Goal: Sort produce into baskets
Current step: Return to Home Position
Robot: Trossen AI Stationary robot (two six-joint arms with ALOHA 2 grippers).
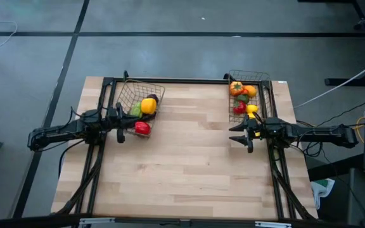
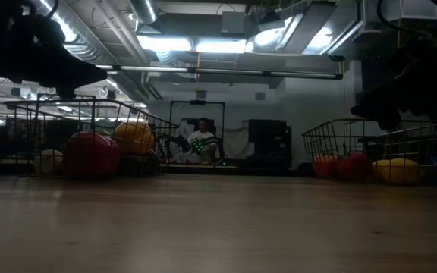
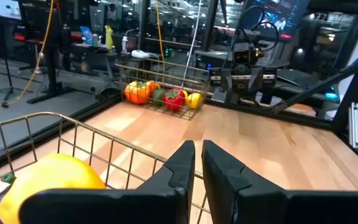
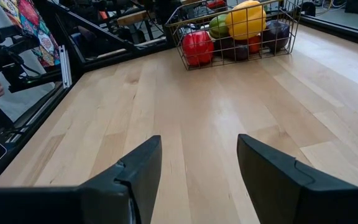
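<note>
Left gripper (image 3: 197, 149): fingers all but pressed together, empty, over the left basket (image 1: 128, 95) near the bench's (image 1: 189, 164) left edge.
Right gripper (image 4: 199, 140): spread, empty, just beside the right basket (image 1: 262, 82) at the far right corner.
Produce (image 1: 236, 88): all basketed; yellow pepper (image 1: 148, 105) topmost in the left basket. Likely light, hard, slick, rounded; grasp across the widest body.
Left basket sits askew to the bench edges; right basket's long axis follows the right edge.

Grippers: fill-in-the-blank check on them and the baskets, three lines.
The right gripper, by the right basket, is ____.
The left gripper, over the left basket, is ____.
The produce lies in ____ wire baskets.
Missing words: open; shut; two.
</note>
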